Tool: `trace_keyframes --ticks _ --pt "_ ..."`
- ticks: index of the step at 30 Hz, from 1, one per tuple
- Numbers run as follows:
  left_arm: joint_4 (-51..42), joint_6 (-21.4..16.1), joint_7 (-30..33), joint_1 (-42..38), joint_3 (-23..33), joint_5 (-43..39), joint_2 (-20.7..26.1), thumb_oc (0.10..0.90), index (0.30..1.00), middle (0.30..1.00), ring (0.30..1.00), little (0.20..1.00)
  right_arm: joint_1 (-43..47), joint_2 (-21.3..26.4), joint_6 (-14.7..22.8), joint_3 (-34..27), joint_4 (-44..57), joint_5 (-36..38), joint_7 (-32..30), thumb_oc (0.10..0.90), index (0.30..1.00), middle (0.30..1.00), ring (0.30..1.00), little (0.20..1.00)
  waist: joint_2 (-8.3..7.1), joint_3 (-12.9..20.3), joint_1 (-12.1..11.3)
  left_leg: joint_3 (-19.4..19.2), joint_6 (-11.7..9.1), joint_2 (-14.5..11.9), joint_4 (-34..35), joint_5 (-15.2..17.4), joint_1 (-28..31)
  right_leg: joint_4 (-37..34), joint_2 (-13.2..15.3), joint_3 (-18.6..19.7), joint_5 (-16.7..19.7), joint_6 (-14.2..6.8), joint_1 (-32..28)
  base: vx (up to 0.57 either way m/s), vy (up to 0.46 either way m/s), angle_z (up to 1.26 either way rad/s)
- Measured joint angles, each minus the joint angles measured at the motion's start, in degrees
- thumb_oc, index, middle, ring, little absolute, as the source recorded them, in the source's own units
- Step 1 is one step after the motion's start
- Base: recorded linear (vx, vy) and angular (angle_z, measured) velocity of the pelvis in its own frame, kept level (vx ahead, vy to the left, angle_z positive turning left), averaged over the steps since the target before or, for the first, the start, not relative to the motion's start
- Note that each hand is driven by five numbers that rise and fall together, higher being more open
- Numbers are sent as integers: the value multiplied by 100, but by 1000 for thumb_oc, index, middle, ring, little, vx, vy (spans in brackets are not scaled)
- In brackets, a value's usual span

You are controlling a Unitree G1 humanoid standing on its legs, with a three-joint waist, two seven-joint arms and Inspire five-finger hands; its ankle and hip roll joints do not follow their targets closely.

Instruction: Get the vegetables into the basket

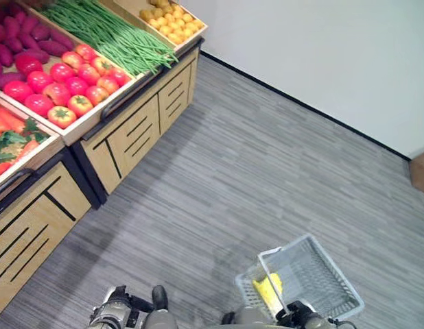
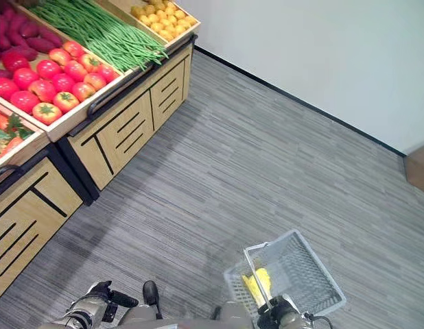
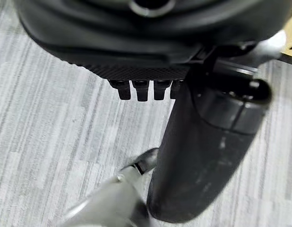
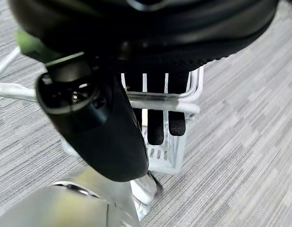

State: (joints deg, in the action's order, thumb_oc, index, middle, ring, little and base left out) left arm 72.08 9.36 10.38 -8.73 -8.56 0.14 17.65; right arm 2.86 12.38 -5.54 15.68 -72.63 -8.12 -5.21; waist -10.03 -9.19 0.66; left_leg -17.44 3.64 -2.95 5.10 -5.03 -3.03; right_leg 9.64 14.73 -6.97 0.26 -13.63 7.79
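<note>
The robot's left hand point(image 1: 159, 297) shows at the bottom edge of the head views, left of centre, on a silver-grey forearm that comes in from the lower left and is held low and close to the body. In the left wrist view its fingers point(image 3: 141, 90) are open, only their short tips showing in a row below the palm, with the thick dark thumb beside them and nothing between. The right hand point(image 2: 277, 317) sits at the bottom edge further right. In the right wrist view its fingers point(image 4: 155, 125) hook over the handle point(image 4: 160, 101) of the basket point(image 1: 322, 274).
</note>
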Motion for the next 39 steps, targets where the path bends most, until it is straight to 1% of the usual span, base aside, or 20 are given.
trace_keyframes --ticks 2,6,7,9,12,14,15,19,21,24,25,28,29,30,32,33,34,36,38,39 --pt "99 0 72 -31 -28 3 -20 900 1000 1000 1000 1000 -20 23 -1 -6 2 8 -40 400 300 300 300 300 75 -101 131 303 22 15 16 -18 64 -1115 -121 384 284 -6 -83 268 -127 71" --pt "108 -42 88 -33 -14 63 -78 900 1000 1000 1000 1000 -107 22 -6 -168 -3 78 -57 400 300 300 300 300 122 -283 235 917 -67 66 30 40 118 -1500 -197 371 942 32 88 228 -104 89" --pt "104 -50 89 -37 -12 64 -50 900 1000 1000 1000 1000 -115 7 -3 -192 -2 143 -56 400 300 300 300 300 100 -331 256 1046 -94 57 31 57 122 -1500 -245 359 937 31 38 169 -68 139" --pt "86 -81 85 -32 -21 88 155 900 1000 1000 1000 1000 -314 -198 -11 -249 -22 200 17 400 300 300 300 300 -195 -354 317 1269 -357 104 19 63 177 -1499 -376 944 175 149 -320 166 -74 162" --pt "-22 -92 99 123 81 97 -90 900 1000 1000 1000 1000 -156 25 -7 -236 -5 195 -14 400 300 300 300 300 182 -517 333 1294 -689 -289 -123 13 233 -1449 -821 1005 509 231 -616 109 -97 64" --pt "-30 -45 83 215 93 108 -181 900 1000 1000 1000 1000 -132 184 4 -162 2 187 -25 400 300 300 300 300 280 -506 401 1529 -897 -433 -106 -6 395 -1426 -957 817 610 556 -828 87 -175 43" --pt "-5 -47 88 281 142 107 -208 900 1000 1000 1000 1000 -79 223 1 -167 73 185 -18 400 300 300 300 300 350 -504 363 1609 -979 -485 -178 -53 352 -1425 -1047 729 552 591 -905 99 -217 46" --pt "-38 -66 94 212 136 101 -238 900 1000 1000 1000 1000 -51 272 -33 -142 104 182 -24 400 300 300 300 300 374 -456 347 1890 -1053 -548 -106 -74 349 -1415 -1085 481 470 731 -986 47 -189 37" --pt "-16 -78 151 191 129 45 -272 900 1000 1000 1000 1000 111 261 -42 -109 116 188 -13 400 300 300 300 300 487 -363 325 2249 -1116 -619 -238 -119 144 -1322 -1220 224 338 825 -993 58 -323 63" --pt "23 -56 191 218 110 -16 -380 900 1000 1000 1000 1000 140 327 -46 64 96 189 -43 400 300 300 300 300 699 -229 264 2495 -1197 -720 -262 -174 16 -1244 -1354 69 208 891 -971 32 -180 45" --pt "25 -58 199 238 80 -22 -462 900 1000 1000 1000 1000 121 378 -44 66 85 186 -69 400 300 300 300 300 866 -167 204 2624 -1272 -793 -217 -238 -46 -1220 -1458 -26 175 934 -968 19 -176 54" --pt "0 -75 216 245 -39 -26 -554 900 1000 1000 1000 1000 103 449 -44 99 45 188 -101 400 300 300 300 300 1117 -115 175 2983 -1407 -931 -239 -504 -312 -1085 -1673 -124 -13 1214 -849 -29 -123 73" --pt "2 -72 214 242 -40 -28 -566 900 1000 1000 1000 1000 106 471 -36 104 31 188 -103 400 300 300 300 300 1112 -121 161 2934 -1492 -948 -101 -551 -320 -1103 -1700 -232 -14 1255 -848 -100 -79 57" --pt "26 -60 214 302 -67 -27 -611 900 1000 1000 1000 1000 104 542 -30 102 36 186 -95 400 300 300 300 300 1305 -86 113 2844 -1352 -1000 -102 -312 -409 -1017 -1834 -302 -27 1278 -861 -110 -70 69" --pt "11 -53 217 165 -190 -19 -566 900 1000 1000 1000 1000 -9 553 -14 155 147 183 -127 400 300 300 300 300 1224 -148 108 2395 -1252 -1033 -325 554 -786 -877 -1715 -677 -105 1377 -741 -73 -46 126" --pt "0 -50 233 10 -212 -8 -442 900 1000 1000 1000 1000 46 533 -62 161 105 174 -92 400 300 300 300 300 869 -293 159 1700 -1118 -841 -449 440 -871 -885 -1253 -970 -73 1496 -632 -83 -60 124" --pt "19 -29 226 45 -190 -10 -385 900 1000 1000 1000 1000 139 543 -95 158 99 174 -72 400 300 300 300 300 805 -325 134 1546 -1122 -752 -506 336 -778 -903 -1130 -974 -6 1530 -596 -107 -77 93" --pt "224 80 200 160 -189 -3 -425 900 1000 1000 1000 1000 157 661 -92 156 130 172 -101 400 300 300 300 300 780 -366 258 973 -1178 -731 -756 285 -423 -982 -946 -1186 98 1485 -678 -64 -34 46" --pt "211 80 176 293 -192 -2 -502 900 1000 1000 1000 1000 161 740 -103 134 124 170 -112 400 300 300 300 300 936 -373 247 885 -1133 -714 -744 181 1 -878 -920 -1247 96 1379 -653 -128 -17 27" --pt "202 78 173 353 -191 -1 -578 900 1000 1000 1000 1000 162 808 -106 106 123 172 -145 400 300 300 300 300 1053 -372 252 868 -1104 -709 -730 -57 160 -816 -959 -1279 96 1296 -619 -172 -5 33"
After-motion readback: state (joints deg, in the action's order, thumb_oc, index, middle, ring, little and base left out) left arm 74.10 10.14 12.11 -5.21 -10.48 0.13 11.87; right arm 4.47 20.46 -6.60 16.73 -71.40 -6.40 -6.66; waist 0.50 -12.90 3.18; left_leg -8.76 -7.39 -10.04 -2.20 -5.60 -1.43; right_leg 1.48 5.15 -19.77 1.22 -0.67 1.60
